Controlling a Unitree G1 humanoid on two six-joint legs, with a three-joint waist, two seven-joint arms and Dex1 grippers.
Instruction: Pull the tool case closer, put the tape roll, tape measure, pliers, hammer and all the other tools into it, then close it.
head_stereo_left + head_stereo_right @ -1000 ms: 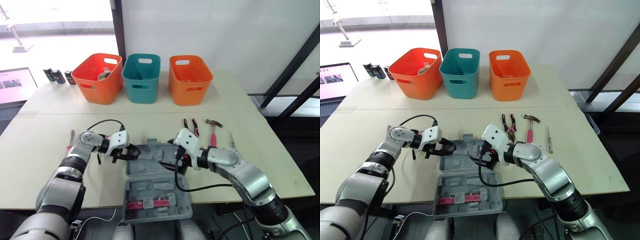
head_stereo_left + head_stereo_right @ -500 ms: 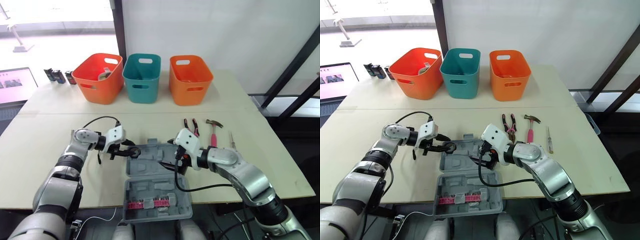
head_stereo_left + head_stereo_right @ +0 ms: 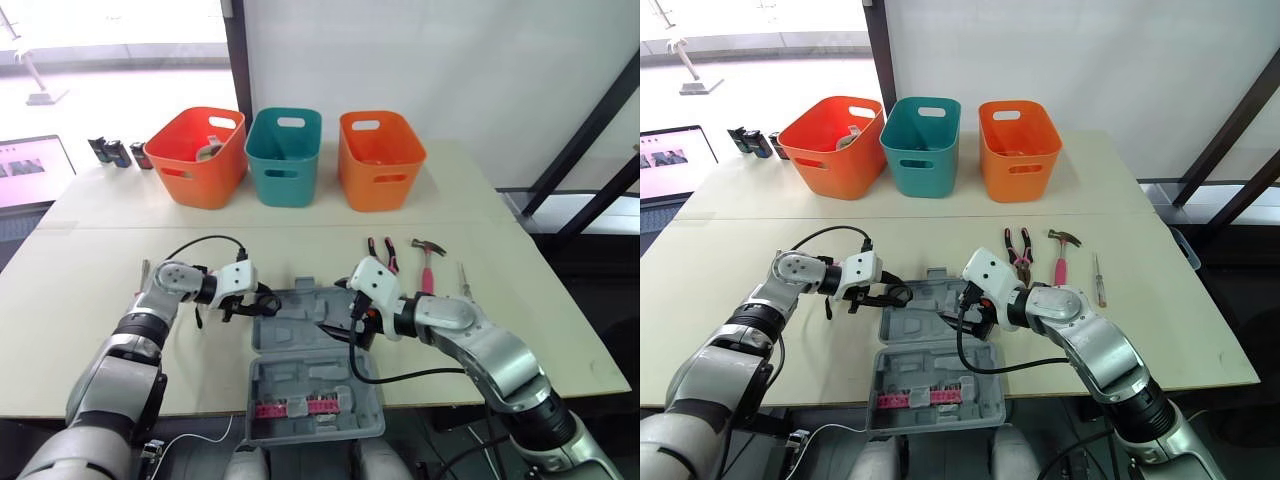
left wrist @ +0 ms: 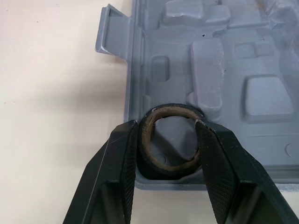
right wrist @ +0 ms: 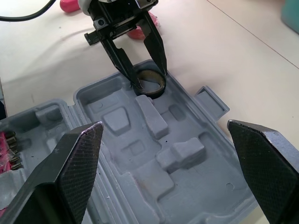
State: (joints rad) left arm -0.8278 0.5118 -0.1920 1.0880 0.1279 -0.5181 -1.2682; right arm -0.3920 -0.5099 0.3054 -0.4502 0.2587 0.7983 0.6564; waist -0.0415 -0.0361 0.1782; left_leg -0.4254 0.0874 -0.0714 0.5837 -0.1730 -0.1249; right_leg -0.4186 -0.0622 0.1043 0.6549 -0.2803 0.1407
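The grey tool case (image 3: 300, 365) lies open at the table's near edge, with pink bits (image 3: 295, 408) in its near half. My left gripper (image 3: 262, 303) is shut on the black tape roll (image 4: 163, 171), which lies flat in the far half's left corner (image 5: 152, 91). My right gripper (image 3: 350, 325) hovers open over that half's right side, its fingers (image 5: 74, 158) wide apart with nothing between them. Pliers (image 3: 380, 252), a pink-handled hammer (image 3: 427, 262) and a screwdriver (image 3: 462, 280) lie on the table to the right of the case.
A pink-handled tool (image 3: 142, 285) lies left of my left arm. At the back stand an orange bin (image 3: 197, 155), a teal bin (image 3: 284, 155) and another orange bin (image 3: 381, 158). Small dark items (image 3: 115, 152) sit at the far left.
My left wrist swung a little to the left and came back, keeping the tape roll at the case's left corner. The right arm has not moved.
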